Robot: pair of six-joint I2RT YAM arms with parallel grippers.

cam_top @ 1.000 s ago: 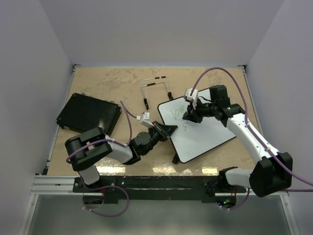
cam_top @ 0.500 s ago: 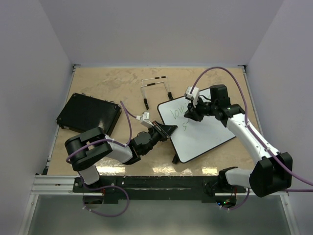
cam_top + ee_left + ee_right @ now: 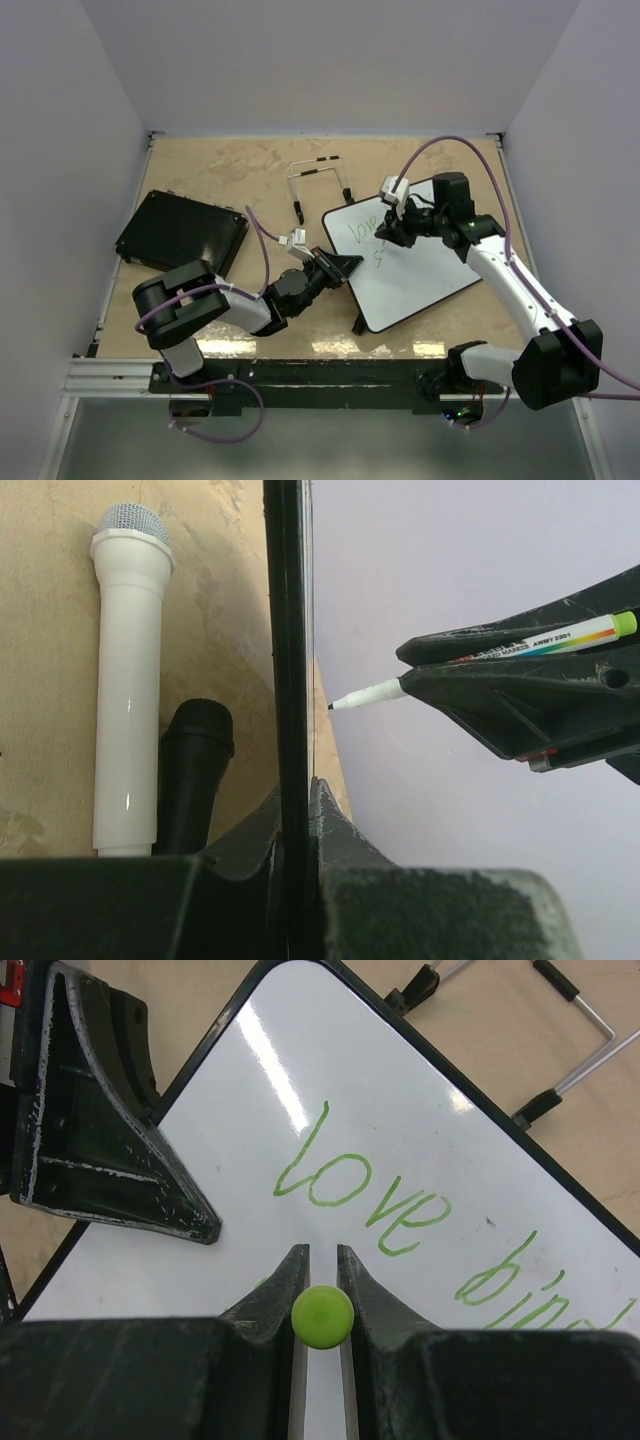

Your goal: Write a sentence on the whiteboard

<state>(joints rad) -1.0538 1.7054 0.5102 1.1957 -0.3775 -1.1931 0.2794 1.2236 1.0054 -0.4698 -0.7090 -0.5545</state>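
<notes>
The whiteboard [image 3: 425, 272] lies right of centre, turned at an angle. My left gripper [image 3: 345, 265] is shut on its left edge; in the left wrist view the jaws [image 3: 298, 790] pinch the black frame [image 3: 290, 630]. My right gripper [image 3: 387, 236] is shut on a green marker [image 3: 480, 660], whose tip sits just off the board surface. The right wrist view shows the marker's green end cap [image 3: 322, 1316] between the fingers. The sentence [image 3: 400, 1210] reads "love bind" in green, with a small mark below it [image 3: 378, 258].
A black textured pad [image 3: 182, 232] lies at the left. A wire stand [image 3: 318, 180] sits behind the board. A white microphone [image 3: 125, 680] and a black microphone [image 3: 195, 770] lie beside the board's edge. The table's walls stand close on the left, right and far sides.
My right gripper with the marker has shifted slightly to the right and away over the board. The left gripper and the board have not moved.
</notes>
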